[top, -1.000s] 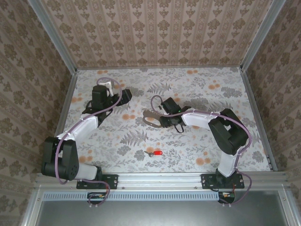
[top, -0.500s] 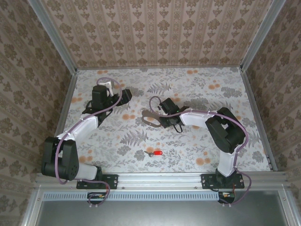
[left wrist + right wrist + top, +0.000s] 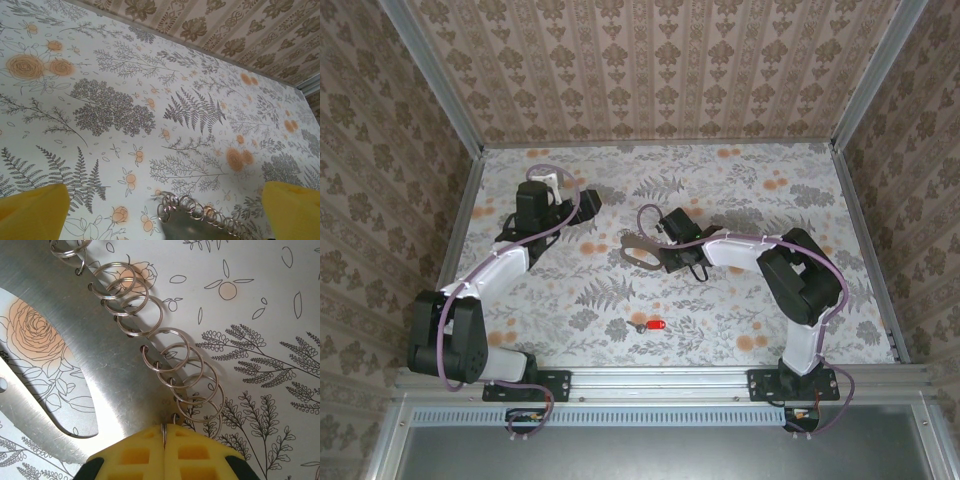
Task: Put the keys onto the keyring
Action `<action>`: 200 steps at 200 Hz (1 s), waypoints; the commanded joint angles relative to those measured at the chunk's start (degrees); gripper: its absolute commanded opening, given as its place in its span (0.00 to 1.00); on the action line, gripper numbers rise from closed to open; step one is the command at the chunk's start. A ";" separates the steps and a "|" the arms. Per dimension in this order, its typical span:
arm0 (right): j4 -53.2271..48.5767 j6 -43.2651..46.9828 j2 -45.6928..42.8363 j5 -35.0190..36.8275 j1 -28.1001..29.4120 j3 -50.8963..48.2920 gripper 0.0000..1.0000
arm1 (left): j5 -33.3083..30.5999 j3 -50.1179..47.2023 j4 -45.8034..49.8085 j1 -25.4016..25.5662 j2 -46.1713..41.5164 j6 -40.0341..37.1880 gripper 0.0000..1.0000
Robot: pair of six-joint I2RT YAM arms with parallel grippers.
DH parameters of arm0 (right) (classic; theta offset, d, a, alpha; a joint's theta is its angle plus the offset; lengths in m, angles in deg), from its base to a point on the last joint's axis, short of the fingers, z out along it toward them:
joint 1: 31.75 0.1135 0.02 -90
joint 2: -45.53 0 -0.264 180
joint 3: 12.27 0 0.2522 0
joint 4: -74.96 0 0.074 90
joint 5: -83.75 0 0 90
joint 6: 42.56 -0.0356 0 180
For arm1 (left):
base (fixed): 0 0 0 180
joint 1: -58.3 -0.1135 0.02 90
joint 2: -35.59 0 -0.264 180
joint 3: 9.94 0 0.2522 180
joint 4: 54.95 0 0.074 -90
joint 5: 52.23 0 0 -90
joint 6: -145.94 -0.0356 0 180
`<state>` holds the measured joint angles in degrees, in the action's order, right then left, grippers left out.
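right gripper (image 3: 164, 434) closed, its yellow pads apparently pinching one of the split rings (image 3: 172, 371) along the keyring (image 3: 100, 355) edge. left gripper (image 3: 164, 210) wide open, apart to the keyring's left. red key (image 3: 653, 326) lies on the floral table (image 3: 770, 200), well apart from the keyring, toward the arm bases.

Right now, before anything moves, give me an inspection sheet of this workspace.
Surface: floral table, flat.
Job's things: red key loose near the front; keyring mid-table, small rings along its edge.
Clutter: nothing seen.
Claws: left claw open above the table; right claw shut on one small ring.
Cables: purple cable on left arm and right arm.
Surroundings: patterned walls, metal rail in front.
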<state>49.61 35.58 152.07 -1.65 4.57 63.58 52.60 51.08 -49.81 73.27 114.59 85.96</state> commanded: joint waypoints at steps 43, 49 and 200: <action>1.89 2.06 -4.03 -10.23 -3.57 -2.63 0.00 | 0.99 1.74 -0.34 0.33 -1.81 -0.55 1.00; 2.63 2.10 -3.92 -12.98 -4.35 -2.98 0.00 | 0.99 1.70 -0.34 0.33 -1.94 -0.58 1.00; 5.17 -1.22 -0.03 -19.38 -9.77 -4.86 0.16 | 1.10 2.30 -0.47 0.77 -1.57 -0.73 1.00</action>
<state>54.81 35.10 151.11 -20.64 -4.76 59.88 53.00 51.15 -49.81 73.66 114.59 85.93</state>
